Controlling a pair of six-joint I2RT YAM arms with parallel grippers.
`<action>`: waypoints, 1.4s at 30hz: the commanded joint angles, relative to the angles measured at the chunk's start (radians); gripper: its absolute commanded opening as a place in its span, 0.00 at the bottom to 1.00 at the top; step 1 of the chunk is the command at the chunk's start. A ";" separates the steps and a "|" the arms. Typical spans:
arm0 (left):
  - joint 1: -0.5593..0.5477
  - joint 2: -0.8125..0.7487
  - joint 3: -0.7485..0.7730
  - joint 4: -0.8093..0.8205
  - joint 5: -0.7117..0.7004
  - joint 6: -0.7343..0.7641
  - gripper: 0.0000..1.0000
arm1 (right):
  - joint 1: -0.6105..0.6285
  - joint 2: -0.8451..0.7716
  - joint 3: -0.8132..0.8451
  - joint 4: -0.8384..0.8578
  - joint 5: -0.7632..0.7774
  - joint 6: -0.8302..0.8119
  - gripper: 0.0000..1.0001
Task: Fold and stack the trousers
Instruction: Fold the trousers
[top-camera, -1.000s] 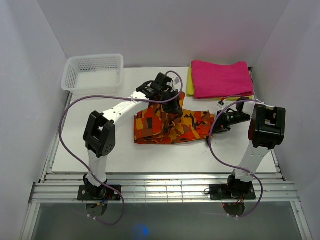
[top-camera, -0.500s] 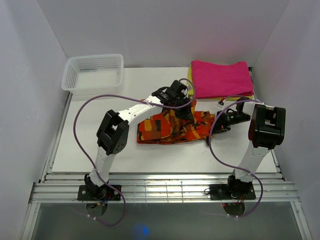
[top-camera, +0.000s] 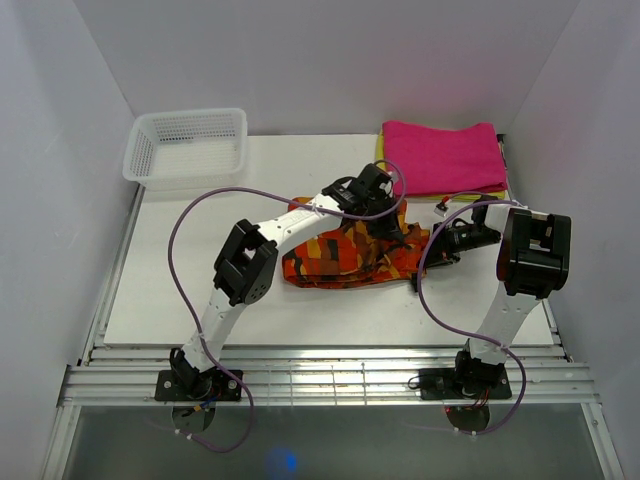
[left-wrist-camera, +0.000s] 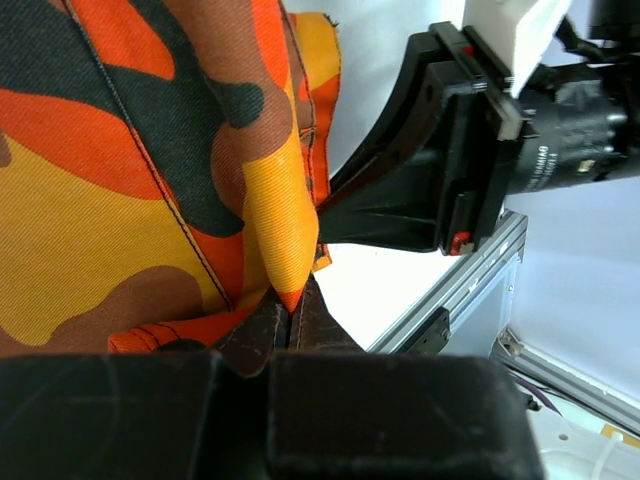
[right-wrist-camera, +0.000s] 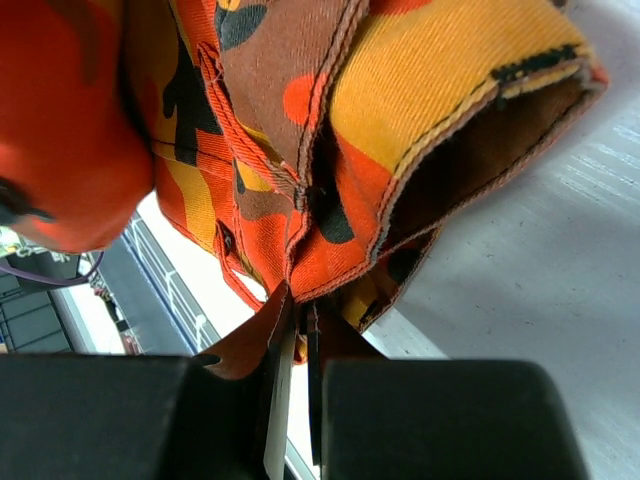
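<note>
The camouflage trousers (top-camera: 345, 255) lie bunched in the middle of the table, orange, red, yellow and black. My left gripper (top-camera: 388, 228) is over their right part, shut on a fold of the cloth (left-wrist-camera: 285, 240). My right gripper (top-camera: 432, 248) is at their right end, shut on the cloth edge (right-wrist-camera: 330, 250). The two grippers are close together; the right gripper's black body (left-wrist-camera: 450, 160) shows at the upper right of the left wrist view.
A folded magenta-pink cloth (top-camera: 442, 156) lies on a folded yellow cloth (top-camera: 382, 165) at the back right. A white mesh basket (top-camera: 186, 147) stands at the back left. The table's front edge (top-camera: 330, 345) meets metal rails.
My left gripper has carried its part of the trousers to the right, towards the right gripper. The trousers have become shorter and more bunched. The right arm has not moved.
</note>
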 joint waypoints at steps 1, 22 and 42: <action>-0.021 -0.004 0.054 0.058 0.032 -0.040 0.00 | 0.012 -0.032 -0.009 -0.004 -0.062 -0.008 0.08; -0.067 0.095 0.140 0.126 0.071 -0.076 0.00 | 0.012 -0.031 -0.026 -0.010 -0.074 -0.021 0.08; -0.001 -0.139 0.020 0.170 0.160 0.105 0.75 | -0.216 -0.063 0.230 -0.395 0.118 -0.316 0.53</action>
